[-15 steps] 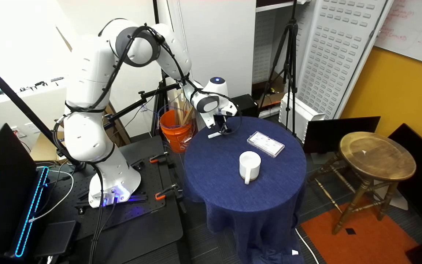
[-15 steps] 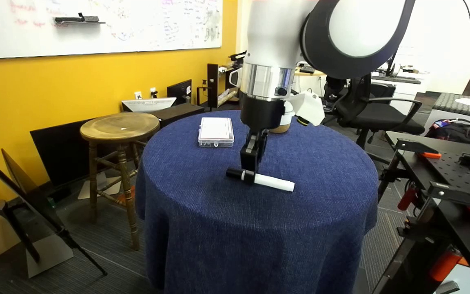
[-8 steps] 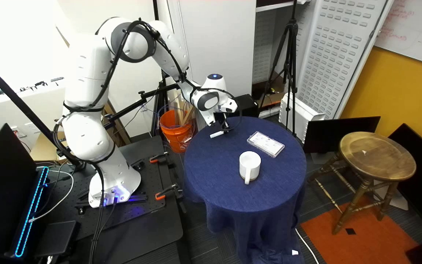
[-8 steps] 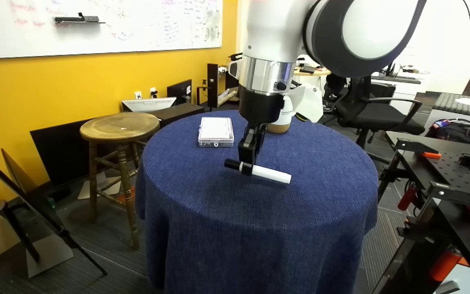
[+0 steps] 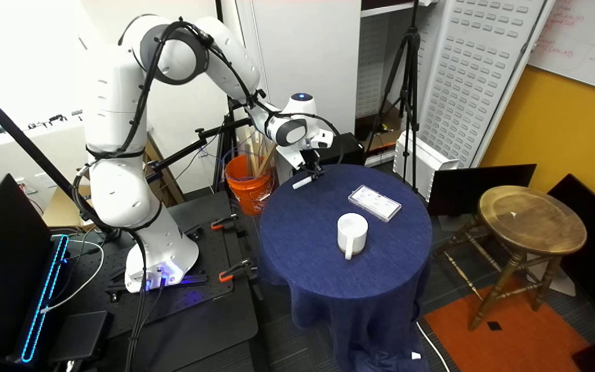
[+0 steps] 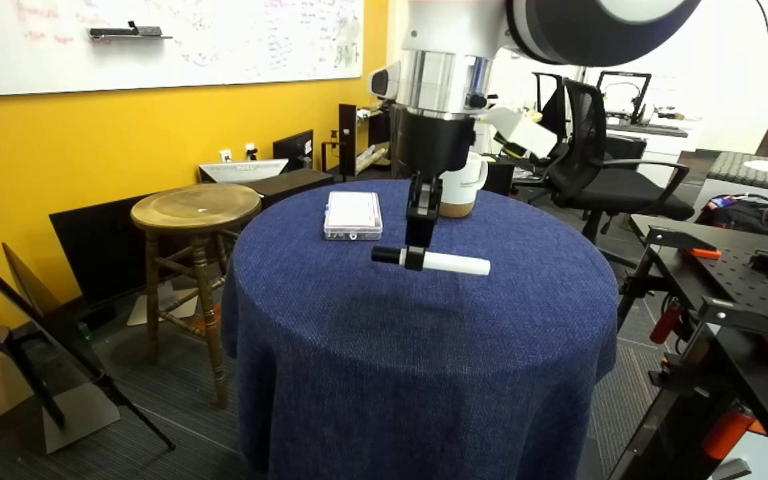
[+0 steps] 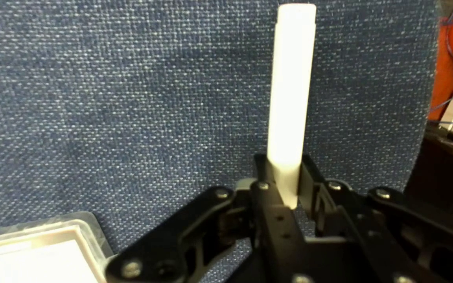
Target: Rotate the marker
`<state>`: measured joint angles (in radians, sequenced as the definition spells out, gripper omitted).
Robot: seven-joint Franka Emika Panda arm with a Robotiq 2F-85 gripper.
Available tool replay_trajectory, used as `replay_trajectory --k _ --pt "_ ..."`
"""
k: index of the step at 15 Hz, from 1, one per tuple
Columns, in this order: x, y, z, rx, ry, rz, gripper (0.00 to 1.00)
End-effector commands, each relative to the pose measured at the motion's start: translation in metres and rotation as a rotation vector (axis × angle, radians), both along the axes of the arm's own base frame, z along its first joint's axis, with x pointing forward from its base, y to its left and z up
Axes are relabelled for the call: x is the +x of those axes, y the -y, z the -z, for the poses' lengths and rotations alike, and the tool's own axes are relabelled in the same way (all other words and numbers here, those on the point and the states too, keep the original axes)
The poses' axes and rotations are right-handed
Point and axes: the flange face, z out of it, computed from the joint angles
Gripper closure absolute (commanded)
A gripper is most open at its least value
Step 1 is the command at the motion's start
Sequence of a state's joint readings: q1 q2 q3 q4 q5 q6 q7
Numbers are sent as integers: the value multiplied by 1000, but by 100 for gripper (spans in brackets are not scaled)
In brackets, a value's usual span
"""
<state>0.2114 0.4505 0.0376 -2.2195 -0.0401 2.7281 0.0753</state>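
The marker is white with a black end and shows in both exterior views [image 5: 302, 183] [image 6: 459, 264]. My gripper [image 6: 415, 259] is shut on it near the black end. The marker is held nearly level a little above the blue table, with a shadow on the cloth below it. In the wrist view the white body of the marker [image 7: 292, 86] points away from the jaws [image 7: 284, 167], one finger on each side. The black end is hidden in the wrist view.
The round table has a blue cloth [image 6: 331, 333]. A white mug [image 5: 352, 232] stands on it, partly behind the gripper in an exterior view [image 6: 459, 193]. A flat clear box with a white top [image 5: 375, 203] lies nearby and shows in the wrist view's corner [image 7: 34, 259].
My gripper has risen from close to the cloth with the marker in it. In an exterior view the marker's white end was tilted lower before; now the marker is nearer level.
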Motion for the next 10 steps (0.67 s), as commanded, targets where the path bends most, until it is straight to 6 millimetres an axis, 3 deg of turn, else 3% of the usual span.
replay_trajectory --k 1,5,10 --pt "-9 13 -23 -13 -96 -117 95" --pt "-8 28 -33 -82 -209 -275 95" --pt "0 31 -35 -204 -241 -484 95"
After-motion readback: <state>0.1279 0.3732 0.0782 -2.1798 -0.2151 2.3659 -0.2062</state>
